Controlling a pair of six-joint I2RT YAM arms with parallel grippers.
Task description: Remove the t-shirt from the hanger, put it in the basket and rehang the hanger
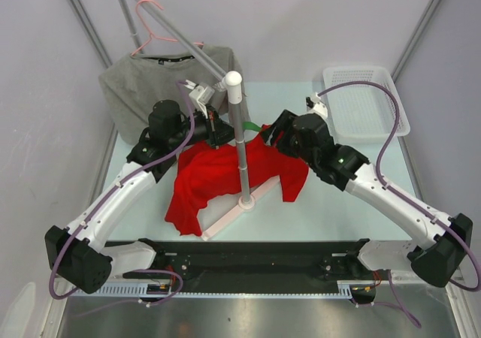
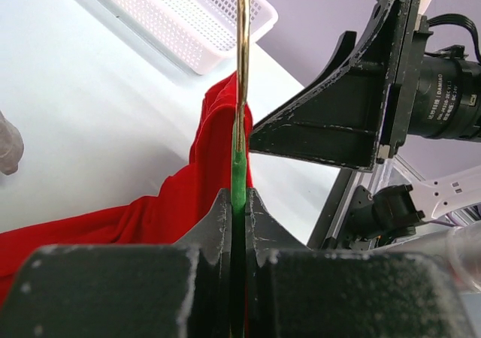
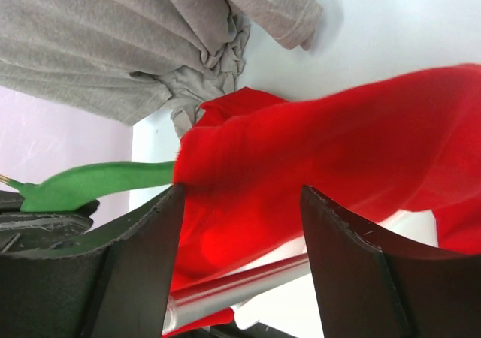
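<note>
The red t-shirt [image 1: 218, 176] hangs above the table behind the rack pole. A green hanger [image 1: 256, 128] sticks out of its far edge. My left gripper [image 1: 218, 130] is shut on the green hanger [image 2: 238, 179], just below its gold wire hook [image 2: 242, 52]; the red shirt [image 2: 150, 218] hangs to its left. My right gripper [image 1: 273, 137] is open at the shirt's right shoulder. In the right wrist view its jaws [image 3: 242, 191] stand wide with red cloth [image 3: 323, 150] between them, and the green hanger arm [image 3: 98, 182] pokes out to the left.
A white rack pole [image 1: 239, 139] on a T-shaped base [image 1: 229, 214] stands in front of the shirt; it shows as a metal tube [image 3: 233, 285]. A grey t-shirt [image 1: 143, 86] on a pink hanger [image 1: 154, 26] hangs at back left. A white basket [image 1: 364, 101] sits at back right.
</note>
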